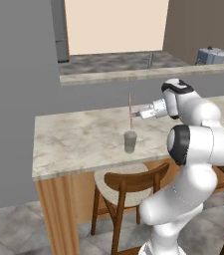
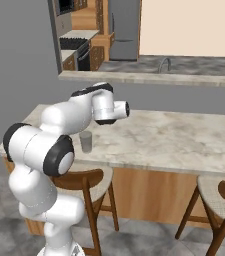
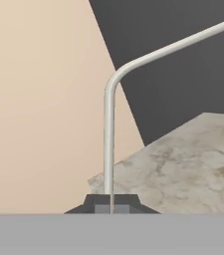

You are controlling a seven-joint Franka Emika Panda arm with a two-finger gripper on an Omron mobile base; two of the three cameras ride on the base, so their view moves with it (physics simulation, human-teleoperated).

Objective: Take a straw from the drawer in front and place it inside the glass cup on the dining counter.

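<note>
Pink and very thin, the straw stands nearly upright in my jaws, which are clenched on it partway down its length. In the hand view it runs up from between my fingertips and bends over at the top. The glass cup stands on the marbled surface of the dining counter, almost straight below the straw's lower end, with a gap between them. The carrying looks done; I judge this the placing step. Next I must centre the tip over the rim, lower it in, then release.
</note>
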